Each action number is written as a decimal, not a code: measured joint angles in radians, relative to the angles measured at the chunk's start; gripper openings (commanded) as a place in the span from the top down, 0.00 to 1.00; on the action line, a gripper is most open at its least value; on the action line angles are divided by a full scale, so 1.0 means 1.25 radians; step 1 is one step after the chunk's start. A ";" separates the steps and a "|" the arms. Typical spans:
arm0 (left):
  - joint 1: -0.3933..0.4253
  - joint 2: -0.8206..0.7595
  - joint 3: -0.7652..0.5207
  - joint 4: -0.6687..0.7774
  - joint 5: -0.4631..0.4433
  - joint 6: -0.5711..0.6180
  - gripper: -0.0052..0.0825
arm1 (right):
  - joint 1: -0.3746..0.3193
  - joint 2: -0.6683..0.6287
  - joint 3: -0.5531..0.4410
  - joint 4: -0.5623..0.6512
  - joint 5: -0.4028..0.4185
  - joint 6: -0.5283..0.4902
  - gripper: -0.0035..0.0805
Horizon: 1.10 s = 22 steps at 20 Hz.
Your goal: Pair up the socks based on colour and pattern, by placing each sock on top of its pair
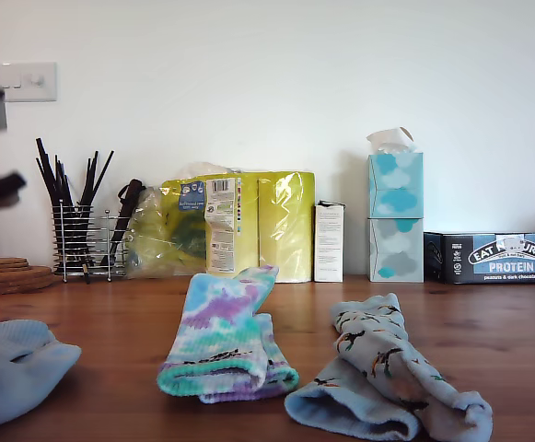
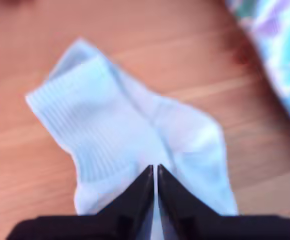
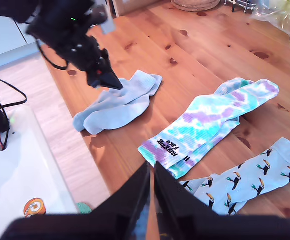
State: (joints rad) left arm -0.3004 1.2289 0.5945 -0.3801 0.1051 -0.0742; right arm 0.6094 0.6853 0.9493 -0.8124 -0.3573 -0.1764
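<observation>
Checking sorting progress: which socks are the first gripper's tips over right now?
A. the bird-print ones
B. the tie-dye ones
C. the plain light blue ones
C: the first wrist view shows my first gripper, jaws together, directly over the plain light blue socks.

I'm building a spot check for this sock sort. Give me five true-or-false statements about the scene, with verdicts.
1. The tie-dye socks lie stacked, one on the other. True.
2. The toucan-print socks lie at the exterior view's left. False: they lie at its right.
3. My first gripper is over a plain light blue sock. True.
4. My second gripper is wide open. False: its jaws stand shut.
5. Two tissue boxes stand stacked, one on the other. True.
</observation>
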 measured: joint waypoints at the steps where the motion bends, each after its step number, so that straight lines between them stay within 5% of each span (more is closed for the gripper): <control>1: 0.003 0.039 0.000 0.020 0.015 0.000 0.96 | 0.000 -0.007 0.000 -0.007 0.000 0.000 0.97; 10: 0.000 0.260 0.016 0.249 0.084 0.005 0.96 | 0.000 0.005 0.000 -0.002 0.000 0.000 0.97; 14: 0.000 0.314 0.023 0.366 0.105 0.080 0.96 | 0.000 0.005 0.000 0.025 0.000 0.000 0.97; 22: 0.000 0.412 0.108 0.411 0.173 0.147 0.96 | 0.000 0.025 0.000 0.080 0.000 0.015 0.97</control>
State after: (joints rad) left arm -0.3004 1.7439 0.7296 0.1337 0.3218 0.1093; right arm 0.6094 0.7170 0.9493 -0.7124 -0.3573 -0.1574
